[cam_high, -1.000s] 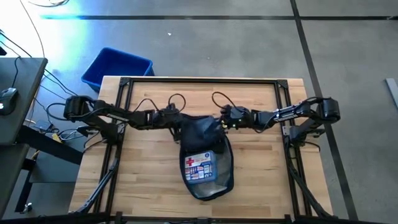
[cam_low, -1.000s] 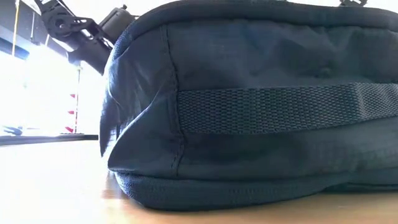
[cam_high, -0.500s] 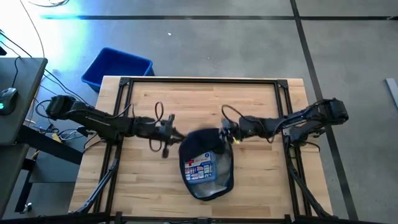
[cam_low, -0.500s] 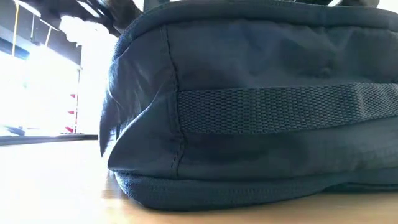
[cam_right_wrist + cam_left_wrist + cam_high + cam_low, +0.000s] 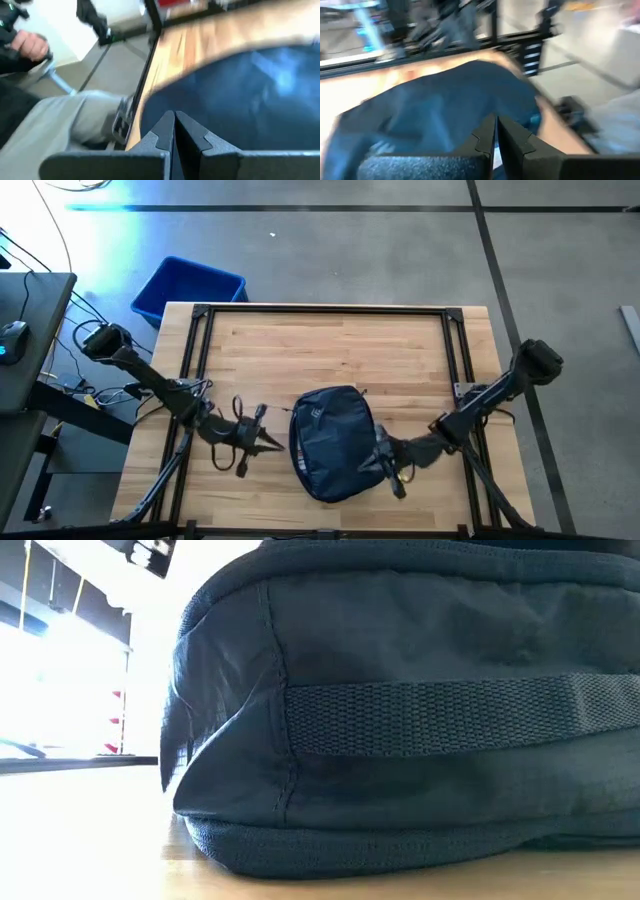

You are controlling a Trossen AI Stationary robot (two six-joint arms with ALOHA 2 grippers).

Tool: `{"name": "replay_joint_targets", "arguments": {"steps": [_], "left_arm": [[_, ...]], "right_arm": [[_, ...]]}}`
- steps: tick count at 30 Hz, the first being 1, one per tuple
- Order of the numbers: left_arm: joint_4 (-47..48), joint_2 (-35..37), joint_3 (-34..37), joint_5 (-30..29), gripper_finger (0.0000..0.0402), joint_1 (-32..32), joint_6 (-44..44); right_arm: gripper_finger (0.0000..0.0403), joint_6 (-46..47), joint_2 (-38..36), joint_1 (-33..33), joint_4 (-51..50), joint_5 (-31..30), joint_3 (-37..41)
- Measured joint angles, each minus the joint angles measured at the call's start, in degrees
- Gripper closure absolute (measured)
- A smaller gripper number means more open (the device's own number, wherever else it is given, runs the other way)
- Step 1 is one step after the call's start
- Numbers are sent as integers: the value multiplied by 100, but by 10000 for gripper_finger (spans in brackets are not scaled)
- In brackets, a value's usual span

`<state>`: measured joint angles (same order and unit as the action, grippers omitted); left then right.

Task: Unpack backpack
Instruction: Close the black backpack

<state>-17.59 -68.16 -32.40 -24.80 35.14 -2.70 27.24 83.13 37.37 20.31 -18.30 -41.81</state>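
The dark navy backpack [image 5: 330, 442] lies flat on the wooden table near its front edge. Its top is folded over it, and a small white logo [image 5: 316, 416] faces up. It fills the low view [image 5: 420, 710]. My left gripper [image 5: 278, 445] is shut just off the bag's left side and points at it [image 5: 495, 120]. My right gripper [image 5: 368, 464] is shut at the bag's near right edge [image 5: 174, 116]. Nothing shows between either pair of fingers. Whatever is inside the bag is mostly hidden. My right gripper has its shut fingertips at the backpack's near right edge [image 5: 362, 460], coming in nearly level from the table's right side. I cannot tell whether they touch the fabric. My left gripper stands a little short of the bag's left side.
A bright blue bin [image 5: 188, 288] stands on the floor off the table's far left corner. Black frame rails [image 5: 200, 370] run along the table's sides and far edge. Bare wood [image 5: 330, 350] lies beyond the bag. A person's hand [image 5: 30, 45] shows beyond the table in the right wrist view.
Both grippers have swung from the backpack's far end toward the table's near edge, the left going out to the bag's left and the right to its right, both still shut. The bag's top, earlier bunched at the far end, now lies over it and hides most of the red-and-white pouch.
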Motion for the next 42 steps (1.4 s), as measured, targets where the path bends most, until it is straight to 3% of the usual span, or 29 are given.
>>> {"name": "replay_joint_targets", "arguments": {"steps": [3,7,13,15,17,20,22,25,30,37,40,42], "left_arm": [[482,2,-2,-599,402,-101,-317],[1129,2,-2,-1091,402,-569,-475],[1634,2,-2,-987,402,-1904,-471],[1572,2,40,-701,402,-2494,-612],[1266,-5,170,-8,402,-3025,-669],[619,-62,369,1079,402,-3518,-625],[371,-146,489,1471,402,-3627,-623],[588,-232,566,1710,402,-3550,-628],[894,-251,570,1536,402,-3052,-777],[693,-201,539,1750,402,-2059,-327],[811,-199,309,1641,402,-1656,227],[1131,-195,78,1014,402,-1390,610]], "right_arm": [[403,-232,154,211,-23,-274,-425],[403,-220,959,437,-445,-249,-1294],[403,698,2802,542,-1899,754,-2787],[403,852,3238,529,-2110,916,-3135],[403,895,3514,486,-2337,935,-3363],[403,954,3611,374,-2961,607,-3485],[403,884,3525,325,-3406,275,-3505],[403,823,3317,189,-4184,-194,-3505],[403,583,3029,-160,-5819,-1036,-3505],[403,1603,2132,-349,-8641,-1065,-3495],[403,2292,1562,-97,-8893,-1583,-3495],[403,2573,1301,99,-8529,-2098,-3495]]}}
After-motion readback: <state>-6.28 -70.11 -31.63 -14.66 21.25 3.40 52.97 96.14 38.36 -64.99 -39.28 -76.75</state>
